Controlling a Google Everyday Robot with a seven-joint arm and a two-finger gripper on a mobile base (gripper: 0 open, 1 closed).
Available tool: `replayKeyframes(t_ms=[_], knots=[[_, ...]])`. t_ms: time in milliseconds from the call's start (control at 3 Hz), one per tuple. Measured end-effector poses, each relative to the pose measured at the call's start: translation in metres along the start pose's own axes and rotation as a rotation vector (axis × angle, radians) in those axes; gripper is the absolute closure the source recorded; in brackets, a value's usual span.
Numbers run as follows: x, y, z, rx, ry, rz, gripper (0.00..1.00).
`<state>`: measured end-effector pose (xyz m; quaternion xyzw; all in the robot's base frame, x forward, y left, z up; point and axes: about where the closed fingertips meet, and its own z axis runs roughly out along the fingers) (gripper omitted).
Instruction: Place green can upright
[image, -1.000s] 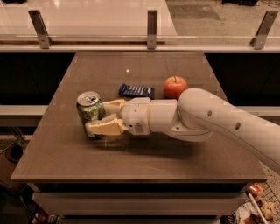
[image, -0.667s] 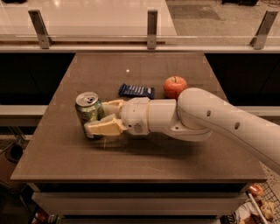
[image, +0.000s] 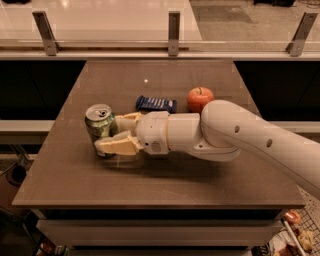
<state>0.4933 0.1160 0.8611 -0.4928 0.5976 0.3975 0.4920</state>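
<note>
The green can (image: 99, 124) stands upright on the left part of the brown table (image: 165, 185), its silver top with the pull tab facing up. My gripper (image: 108, 134) reaches in from the right on a white arm and has the can between its open cream fingers. One finger (image: 127, 120) lies behind the can and the other (image: 118, 145) runs across its lower front. The can's base is partly hidden by the front finger.
A dark blue packet (image: 156, 103) lies just behind the gripper's wrist. A red apple (image: 200, 98) sits to its right, close to the arm. A glass rail with metal posts (image: 173, 32) runs beyond the table's far edge.
</note>
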Motion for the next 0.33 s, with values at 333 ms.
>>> replayKeyframes(t_ms=[333], knots=[[-0.0008, 0.0011, 0.0011, -0.003, 0.000, -0.002, 0.00]])
